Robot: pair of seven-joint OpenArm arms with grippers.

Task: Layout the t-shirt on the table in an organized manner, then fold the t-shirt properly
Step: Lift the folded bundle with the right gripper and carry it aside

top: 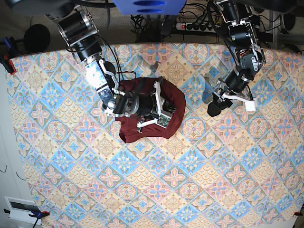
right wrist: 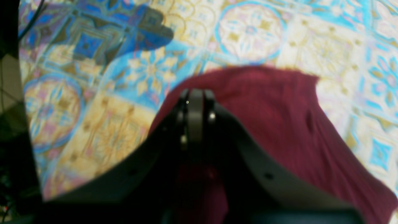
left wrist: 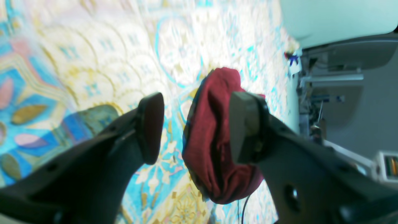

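- Closest to the lens in the left wrist view is the left gripper [left wrist: 196,127] itself: two dark fingers spread wide apart with nothing between them. A bunched lump of the t-shirt [left wrist: 214,140] shows through the gap, lying on the table [left wrist: 102,56] beyond.
- In the base view that left gripper [top: 214,107] hangs over bare patterned cloth, well apart from the shirt.
- The right gripper [right wrist: 196,102] has its fingers pressed flat together, right over the maroon fabric. The right wrist view is blurry, so I honestly can't tell whether any cloth is pinched in there.
- The t-shirt [top: 173,107] sits crumpled in a heap on the upper-middle part of the table [top: 156,190], not laid flat. The right arm [top: 95,71] stretches across it and hides a good part of it.
- Around the edges: a power strip [top: 192,26] and a tangle of cables behind the far table edge, and clamps [top: 7,61] at the left corner.
- Off the table edge in the left wrist view there's a grey blurry room, nothing sharp.
- No readable writing or brand anywhere.
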